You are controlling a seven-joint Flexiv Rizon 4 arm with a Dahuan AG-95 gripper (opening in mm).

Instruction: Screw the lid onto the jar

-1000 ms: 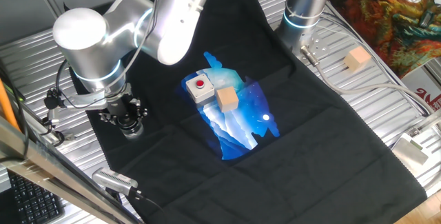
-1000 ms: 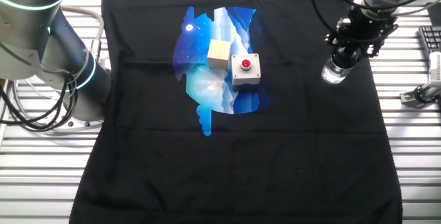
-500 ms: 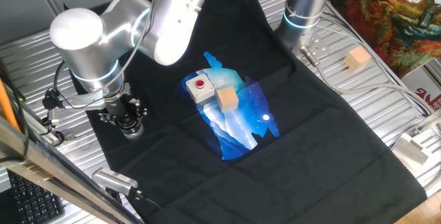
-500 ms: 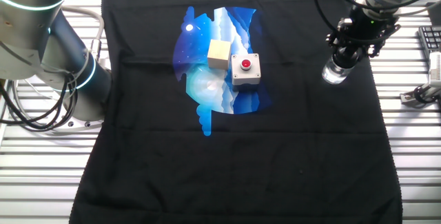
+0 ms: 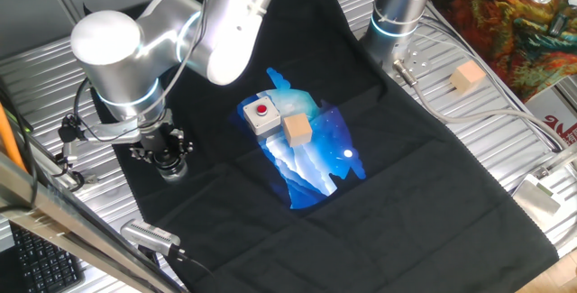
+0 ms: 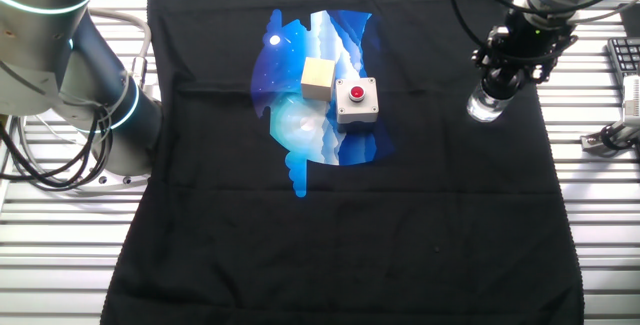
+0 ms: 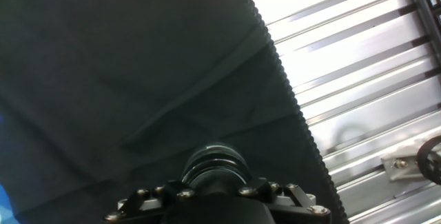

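The jar (image 6: 486, 108) is a short clear glass cylinder that stands on the black cloth near its edge; it also shows in the one fixed view as the jar (image 5: 173, 170). My gripper (image 6: 506, 77) comes straight down on top of it, and the gripper (image 5: 165, 154) is shut around the lid. In the hand view the lid (image 7: 215, 165) is a dark round cap held between the fingers (image 7: 141, 198), sitting on the jar's mouth. The jar's glass body is hidden under it there.
A grey box with a red button (image 6: 356, 101) and a tan wooden cube (image 6: 318, 78) sit on the blue print mid-cloth. A second cube (image 5: 467, 77) lies on the slatted metal table (image 7: 358, 65). Another arm's base (image 6: 95, 85) stands to the left. The cloth edge (image 7: 293, 100) runs close beside the jar.
The arm's upper joint sways slightly left and back. The gripper stays on the lid over the jar, which has not shifted.
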